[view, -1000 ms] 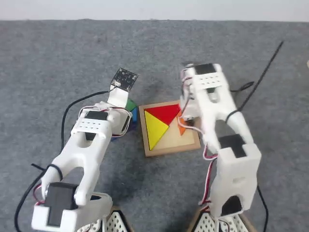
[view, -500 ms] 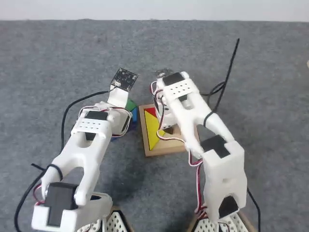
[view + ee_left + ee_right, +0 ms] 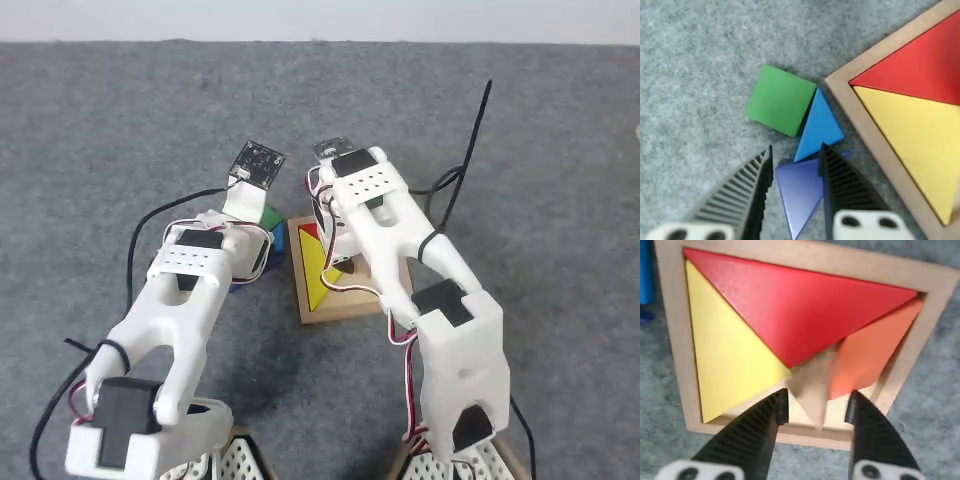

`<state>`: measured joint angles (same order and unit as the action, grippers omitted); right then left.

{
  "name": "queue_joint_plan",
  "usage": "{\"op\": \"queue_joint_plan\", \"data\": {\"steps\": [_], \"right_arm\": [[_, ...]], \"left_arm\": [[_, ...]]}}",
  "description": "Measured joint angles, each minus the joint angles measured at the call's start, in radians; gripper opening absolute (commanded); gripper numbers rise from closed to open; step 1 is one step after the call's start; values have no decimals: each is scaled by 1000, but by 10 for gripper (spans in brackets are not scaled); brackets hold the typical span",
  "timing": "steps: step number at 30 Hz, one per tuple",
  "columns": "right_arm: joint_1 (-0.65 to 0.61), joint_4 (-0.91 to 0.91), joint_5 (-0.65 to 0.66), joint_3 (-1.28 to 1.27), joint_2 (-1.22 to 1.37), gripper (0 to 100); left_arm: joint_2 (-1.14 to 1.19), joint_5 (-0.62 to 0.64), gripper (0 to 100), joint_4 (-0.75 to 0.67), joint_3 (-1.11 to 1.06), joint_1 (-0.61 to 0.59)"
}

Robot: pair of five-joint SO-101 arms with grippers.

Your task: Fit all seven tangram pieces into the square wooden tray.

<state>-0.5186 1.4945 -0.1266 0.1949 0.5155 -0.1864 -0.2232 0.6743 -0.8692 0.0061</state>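
Note:
The square wooden tray (image 3: pixel 670 340) holds a red triangle (image 3: pixel 800 310), a yellow triangle (image 3: pixel 725 350) and an orange piece (image 3: pixel 867 352); bare wood shows along one side. My right gripper (image 3: pixel 816 407) hangs open just above that bare strip, holding nothing. Outside the tray corner (image 3: pixel 840 85) lie a green square (image 3: pixel 780 100), a blue triangle (image 3: pixel 819 125) and a purple triangle (image 3: pixel 799 187) on the carpet. My left gripper (image 3: pixel 796 162) is open over the purple triangle. In the high view the right arm (image 3: pixel 372 210) covers most of the tray (image 3: pixel 335 308).
Grey carpet (image 3: pixel 520 150) surrounds the tray, with open room behind it and to both sides. A small black circuit board (image 3: pixel 259 163) is mounted on the left arm's wrist. Cables trail from both arms.
The right arm has swung left from the tray's right edge to above its middle, now hiding most of it in the high view. The left arm has kept still.

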Motion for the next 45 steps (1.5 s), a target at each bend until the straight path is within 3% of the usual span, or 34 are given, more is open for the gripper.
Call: {"op": "queue_joint_plan", "data": {"steps": [39, 45], "right_arm": [[97, 2, 23, 84, -5, 212], [124, 20, 54, 11, -210, 212]], "left_arm": [[-3, 0, 145, 0, 0, 0], [-74, 0, 145, 41, 3, 2]]}}
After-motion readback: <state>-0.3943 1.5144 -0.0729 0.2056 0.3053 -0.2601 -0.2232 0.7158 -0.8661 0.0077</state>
